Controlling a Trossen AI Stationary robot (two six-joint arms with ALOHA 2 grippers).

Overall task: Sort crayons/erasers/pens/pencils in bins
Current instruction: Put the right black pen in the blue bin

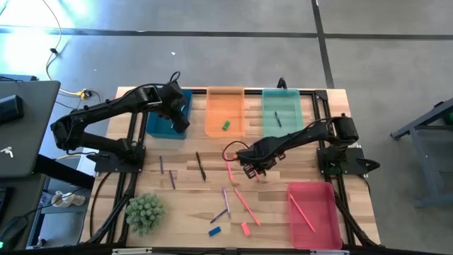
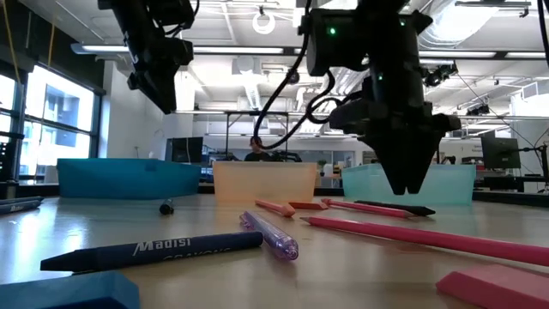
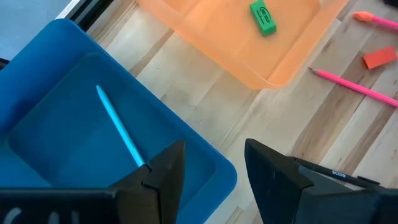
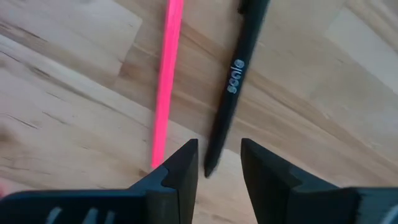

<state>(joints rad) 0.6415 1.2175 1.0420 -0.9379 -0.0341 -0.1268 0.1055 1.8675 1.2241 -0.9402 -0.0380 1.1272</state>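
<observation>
Four bins sit on the table: blue (image 1: 168,117), orange (image 1: 225,110), teal (image 1: 283,110) and pink-red (image 1: 315,212). A green eraser (image 3: 263,17) lies in the orange bin, and a light-blue stick (image 3: 121,127) lies in the blue bin. A blue eraser (image 1: 214,231) and a pink-red eraser (image 1: 245,228) rest near the table's near edge. My left gripper (image 3: 214,168) is open above the blue bin's corner. My right gripper (image 4: 219,162) is open at mid-table, pointing down. Its fingers stand on either side of the end of a black pen (image 4: 230,93), which lies beside a pink pencil (image 4: 166,81).
Purple pens (image 1: 225,198), pink pencils (image 1: 246,205), a black pen (image 1: 201,166) and a dark crayon (image 2: 154,251) lie scattered on the wood. A green spiky plant (image 1: 145,212) stands at the near left corner. A pink stick (image 1: 303,212) lies in the pink-red bin.
</observation>
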